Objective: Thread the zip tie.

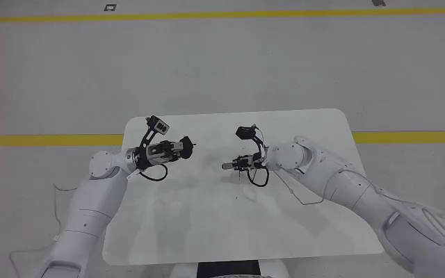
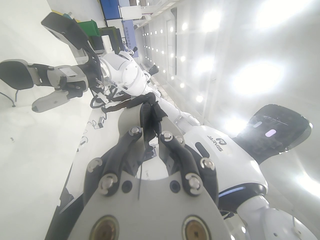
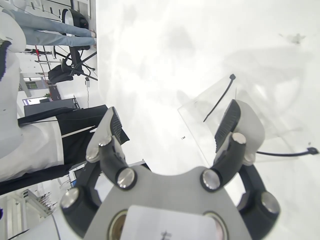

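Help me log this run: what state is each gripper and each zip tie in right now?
left gripper: shut on a zip tie.
held zip tie: pinched between the fingers, thin tail hanging free.
right gripper: open, holding nothing.
first loose zip tie: lying flat, straight, unthreaded.
second loose zip tie: lying flat, unthreaded, one end hidden behind a finger.

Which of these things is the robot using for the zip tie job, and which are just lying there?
For the job:
zip tie, pinched in the shut left gripper
right gripper, open and empty

Just lying about:
spare zip tie and second spare zip tie, on the table
clear plastic sheet beside them
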You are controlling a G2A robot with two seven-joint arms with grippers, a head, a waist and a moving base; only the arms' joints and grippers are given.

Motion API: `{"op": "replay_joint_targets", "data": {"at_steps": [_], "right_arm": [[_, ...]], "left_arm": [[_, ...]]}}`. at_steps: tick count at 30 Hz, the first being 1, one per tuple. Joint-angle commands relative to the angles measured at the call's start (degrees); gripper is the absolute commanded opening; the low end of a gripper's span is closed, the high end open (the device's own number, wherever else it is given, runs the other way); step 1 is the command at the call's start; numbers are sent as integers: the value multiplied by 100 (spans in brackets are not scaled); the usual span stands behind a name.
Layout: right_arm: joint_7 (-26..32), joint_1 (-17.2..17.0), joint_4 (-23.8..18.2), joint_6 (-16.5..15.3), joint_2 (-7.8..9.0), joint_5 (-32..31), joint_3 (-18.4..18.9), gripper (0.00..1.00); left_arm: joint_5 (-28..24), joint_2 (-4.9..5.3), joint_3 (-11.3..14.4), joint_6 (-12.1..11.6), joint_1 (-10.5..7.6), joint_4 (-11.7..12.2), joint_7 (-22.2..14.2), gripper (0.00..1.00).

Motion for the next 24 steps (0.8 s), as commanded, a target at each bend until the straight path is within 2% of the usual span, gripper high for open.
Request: {"op": "replay_joint_targets", "data": {"at_steps": [1,7,8,9,24], "right_arm": [[-65,-59,-9,-14,-2,-11,15,100],[-65,-211,-34,36,-1,-336,152,100],[-63,-233,-48,50,1,-375,177,92],[-58,-252,-60,59,3,-408,205,50],[44,-591,-297,368,45,-1049,601,18]], "left_arm": [[0,0,0,0,0,0,0,0],[0,0,0,0,0,0,0,0],[0,0,0,0,0,0,0,0],[0,0,0,0,0,0,0,0],[0,0,0,0,0,0,0,0]]}}
